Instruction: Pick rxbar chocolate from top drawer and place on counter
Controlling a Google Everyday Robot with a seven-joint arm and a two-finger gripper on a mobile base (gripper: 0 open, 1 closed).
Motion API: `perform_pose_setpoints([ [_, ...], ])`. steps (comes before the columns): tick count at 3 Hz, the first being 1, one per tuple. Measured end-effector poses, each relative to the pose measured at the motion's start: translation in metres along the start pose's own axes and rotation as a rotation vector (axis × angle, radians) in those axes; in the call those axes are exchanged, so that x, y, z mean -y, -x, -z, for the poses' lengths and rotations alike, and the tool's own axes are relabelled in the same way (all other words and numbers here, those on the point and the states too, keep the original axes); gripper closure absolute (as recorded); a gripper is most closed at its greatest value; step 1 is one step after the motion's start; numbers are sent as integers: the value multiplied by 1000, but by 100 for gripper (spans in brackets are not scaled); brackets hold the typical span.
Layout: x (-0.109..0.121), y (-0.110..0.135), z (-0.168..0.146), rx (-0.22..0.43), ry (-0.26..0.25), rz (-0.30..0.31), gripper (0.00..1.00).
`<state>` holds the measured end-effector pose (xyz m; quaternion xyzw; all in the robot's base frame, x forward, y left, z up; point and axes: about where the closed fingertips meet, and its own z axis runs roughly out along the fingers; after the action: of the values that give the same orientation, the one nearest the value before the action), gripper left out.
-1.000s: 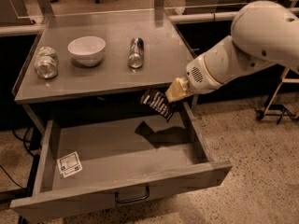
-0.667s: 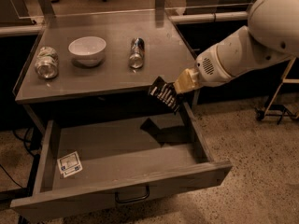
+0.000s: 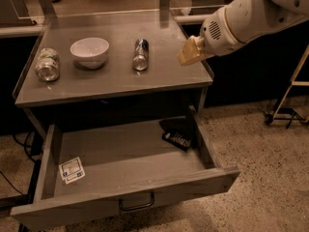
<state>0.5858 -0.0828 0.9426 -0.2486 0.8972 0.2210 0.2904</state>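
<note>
Black-wrapped, the rxbar chocolate (image 3: pixel 176 138) lies inside the open top drawer (image 3: pixel 120 156), toward its back right and close to the side wall. Our gripper (image 3: pixel 191 52) hangs above the right edge of the counter (image 3: pixel 111 81), fingers seemingly pressed together with nothing between them. We judge the bar light and fairly stiff, its wrapper slick. We would pinch it across its narrow width, near the middle.

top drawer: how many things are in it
2. The rxbar chocolate lies back right in the top drawer, a white card front left; the front panel may hide more. The gripper hangs above the counter's right edge.
</note>
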Motion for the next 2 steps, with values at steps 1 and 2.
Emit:
perform_pose_setpoints([
  [1, 4, 15, -4, 4, 11, 0, 100],
  [2, 3, 28, -7, 3, 21, 8, 100],
])
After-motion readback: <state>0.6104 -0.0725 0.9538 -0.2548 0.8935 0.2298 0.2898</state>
